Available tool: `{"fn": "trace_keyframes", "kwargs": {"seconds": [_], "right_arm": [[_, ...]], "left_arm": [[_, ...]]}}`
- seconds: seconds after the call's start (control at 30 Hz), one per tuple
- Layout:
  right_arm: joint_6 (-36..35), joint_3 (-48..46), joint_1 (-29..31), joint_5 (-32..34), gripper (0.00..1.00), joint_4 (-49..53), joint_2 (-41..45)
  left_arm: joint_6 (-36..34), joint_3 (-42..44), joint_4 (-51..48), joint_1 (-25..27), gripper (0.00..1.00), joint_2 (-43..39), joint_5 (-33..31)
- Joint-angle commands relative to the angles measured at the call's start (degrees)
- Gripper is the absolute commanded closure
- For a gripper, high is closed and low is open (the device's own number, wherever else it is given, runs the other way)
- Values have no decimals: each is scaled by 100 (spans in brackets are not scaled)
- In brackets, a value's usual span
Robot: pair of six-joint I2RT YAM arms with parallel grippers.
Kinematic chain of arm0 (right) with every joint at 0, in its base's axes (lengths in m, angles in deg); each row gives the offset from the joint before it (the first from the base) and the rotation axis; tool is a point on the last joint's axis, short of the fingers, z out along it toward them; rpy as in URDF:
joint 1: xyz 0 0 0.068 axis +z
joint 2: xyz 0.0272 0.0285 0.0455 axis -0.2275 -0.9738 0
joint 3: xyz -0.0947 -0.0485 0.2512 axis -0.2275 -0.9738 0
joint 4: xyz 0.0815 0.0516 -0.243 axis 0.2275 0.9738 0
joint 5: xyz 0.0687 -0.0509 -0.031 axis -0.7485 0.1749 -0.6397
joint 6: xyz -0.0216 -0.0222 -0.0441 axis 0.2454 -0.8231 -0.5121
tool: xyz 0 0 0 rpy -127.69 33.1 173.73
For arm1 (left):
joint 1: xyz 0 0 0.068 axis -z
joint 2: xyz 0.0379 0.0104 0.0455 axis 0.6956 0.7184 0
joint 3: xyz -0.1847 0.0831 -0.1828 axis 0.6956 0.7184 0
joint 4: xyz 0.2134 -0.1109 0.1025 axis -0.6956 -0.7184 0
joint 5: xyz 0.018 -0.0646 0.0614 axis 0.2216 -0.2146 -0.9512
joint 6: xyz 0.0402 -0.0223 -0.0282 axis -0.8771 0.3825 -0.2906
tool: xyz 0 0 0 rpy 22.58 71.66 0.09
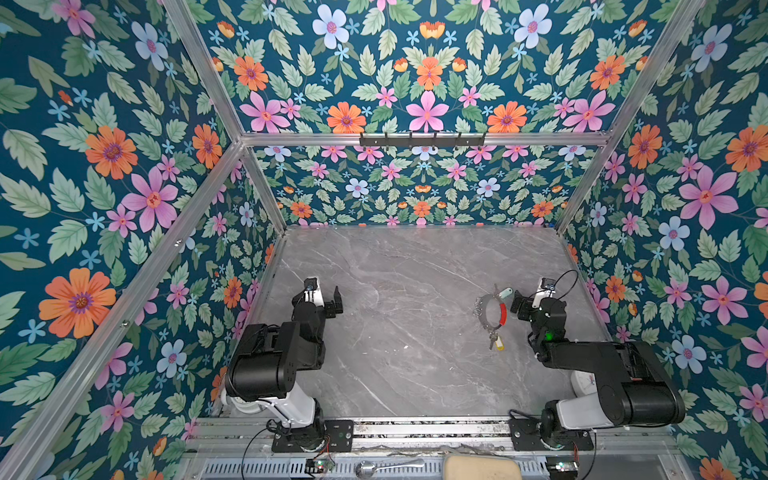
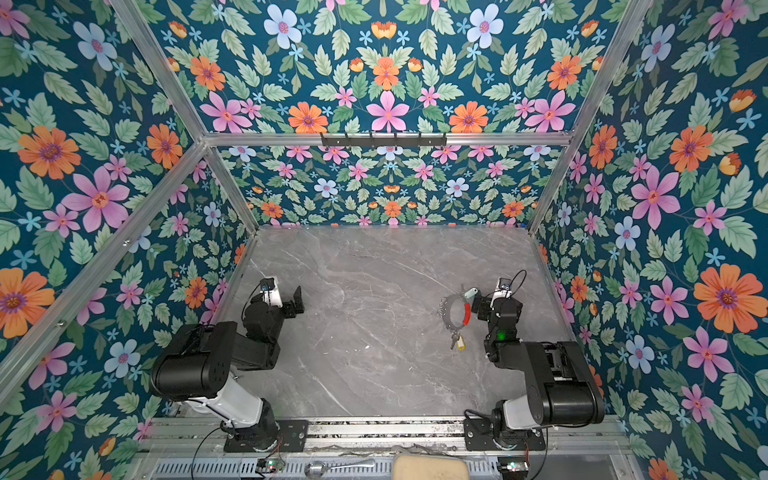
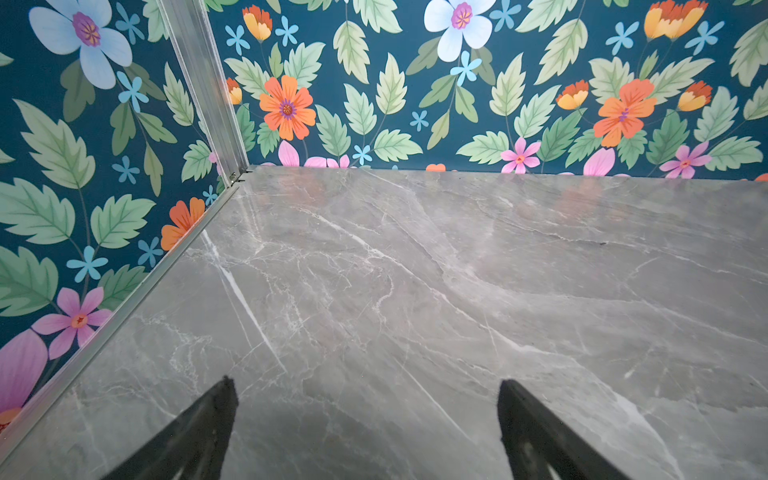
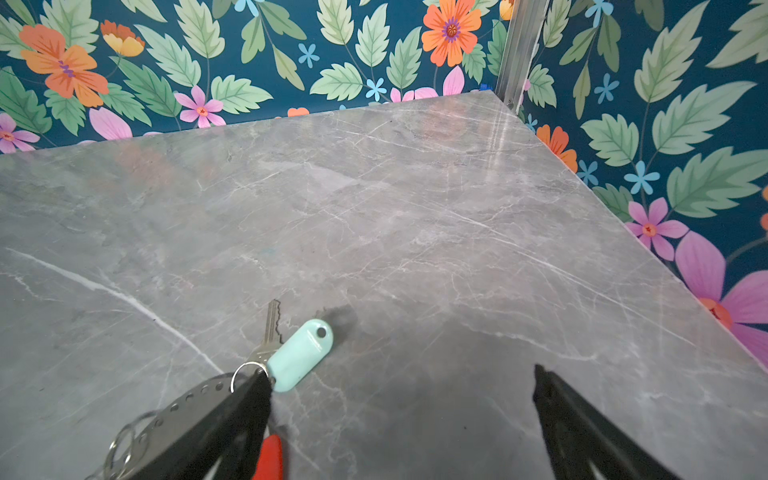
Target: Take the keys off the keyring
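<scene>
Keyring: flat on surface, keys attached
Right gripper: jaws released beside it, likely lining up
Left gripper: jaws released, idle

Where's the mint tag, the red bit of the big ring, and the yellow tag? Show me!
mint tag (image 4: pixel 300 355): right wrist view, middle of its oval body.
red sleeve (image 1: pixel 503 313): in a top view, middle of its curve.
yellow tag (image 1: pixel 500 344): in a top view, middle of the tag.

Your R-wrist view, itemised: right end effector spread wide; keyring w/ red sleeve, partly behind one jaw; 1 silver key w/ mint tag, flat on counter.
</scene>
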Motion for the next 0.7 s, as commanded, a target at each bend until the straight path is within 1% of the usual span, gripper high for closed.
{"fn": "trace_keyframes", "kwargs": {"seconds": [0.0, 0.67], "right_arm": [[46, 15, 4, -31, 1, -115, 15], [61, 41, 8, -57, 1, -77, 19]], "left_arm": [[-1, -2, 90, 3, 0, -18, -18], [-1, -6, 83, -8, 0, -11, -11]]}}
